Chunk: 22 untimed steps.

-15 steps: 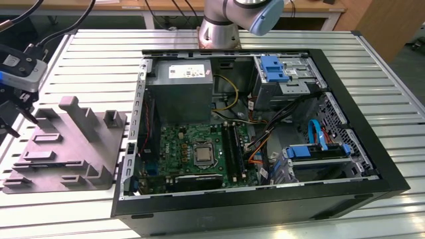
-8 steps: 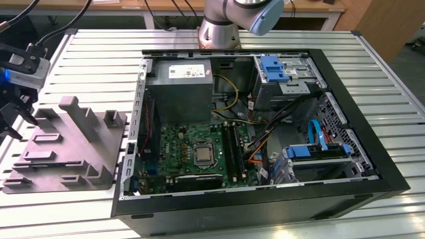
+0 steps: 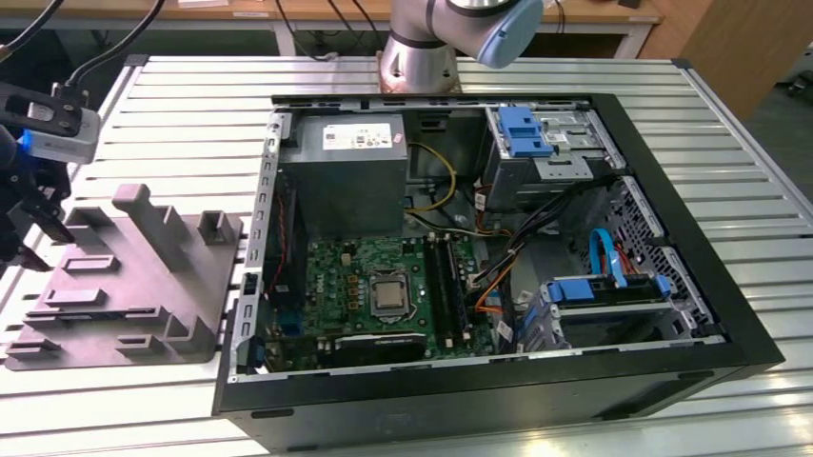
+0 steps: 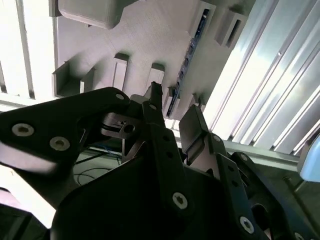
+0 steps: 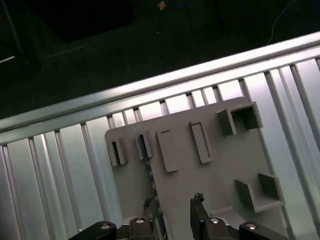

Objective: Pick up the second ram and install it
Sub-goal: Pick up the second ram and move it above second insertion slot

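The slatted table [image 3: 534, 81] carries the open computer case [image 3: 667, 205] and, beside it, a grey tray [image 3: 133, 286] in which the second ram [image 4: 186, 62] stands on edge in a slot. The gripper [image 5: 172, 201] hovers close over it, jaws parted and empty. The stick is judged light, stiff and fragile, best gripped on its flat faces at mid-length.

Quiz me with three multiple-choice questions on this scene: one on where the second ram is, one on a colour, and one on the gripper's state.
1. Where is the second ram? A inside the computer case; B in the grey tray; C flat on the slatted table.
2. What colour is the motherboard? A red; B white; C green.
3. How is the gripper? A open; B shut on the ram; C shut on nothing.
Key: 1 B, it lies along the tray between the tabs; 2 C, the board is green in the exterior view; 3 A, both wrist views show a wide gap between the fingertips.
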Motion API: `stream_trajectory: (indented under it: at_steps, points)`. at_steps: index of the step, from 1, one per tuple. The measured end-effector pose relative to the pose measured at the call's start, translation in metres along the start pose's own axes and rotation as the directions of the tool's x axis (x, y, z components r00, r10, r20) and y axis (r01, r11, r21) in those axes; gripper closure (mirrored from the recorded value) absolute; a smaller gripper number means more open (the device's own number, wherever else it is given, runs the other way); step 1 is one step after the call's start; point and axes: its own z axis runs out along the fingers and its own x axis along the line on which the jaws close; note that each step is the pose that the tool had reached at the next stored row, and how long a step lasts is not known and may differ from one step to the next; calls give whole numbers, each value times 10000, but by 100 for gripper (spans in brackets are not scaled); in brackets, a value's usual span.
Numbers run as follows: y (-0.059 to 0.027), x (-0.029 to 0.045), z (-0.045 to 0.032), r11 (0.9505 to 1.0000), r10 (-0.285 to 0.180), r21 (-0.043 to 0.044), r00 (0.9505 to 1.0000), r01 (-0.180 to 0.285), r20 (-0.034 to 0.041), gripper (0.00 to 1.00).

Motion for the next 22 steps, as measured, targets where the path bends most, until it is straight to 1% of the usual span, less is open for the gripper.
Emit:
stream_trajectory:
  at_steps: [2,4,7,11,12,16,18,22]
  points:
    - [-2,0,21,9994,-358,3,9994,358,-27,59]
    - [-3,-1,45,9974,-716,4,9974,716,-54,59]
    - [-6,-1,79,9922,-1247,5,9921,1247,-95,59]
    - [-8,3,105,9848,-1739,2,9847,1739,-134,59]
    - [-8,3,105,9840,-1782,2,9839,1782,-137,59]
    - [-9,3,106,9839,-1788,4,9838,1788,-137,59]
    - [-10,10,112,9832,-1825,18,9831,1825,-132,59]
    - [-18,33,137,9779,-2091,49,9778,2092,-150,59]
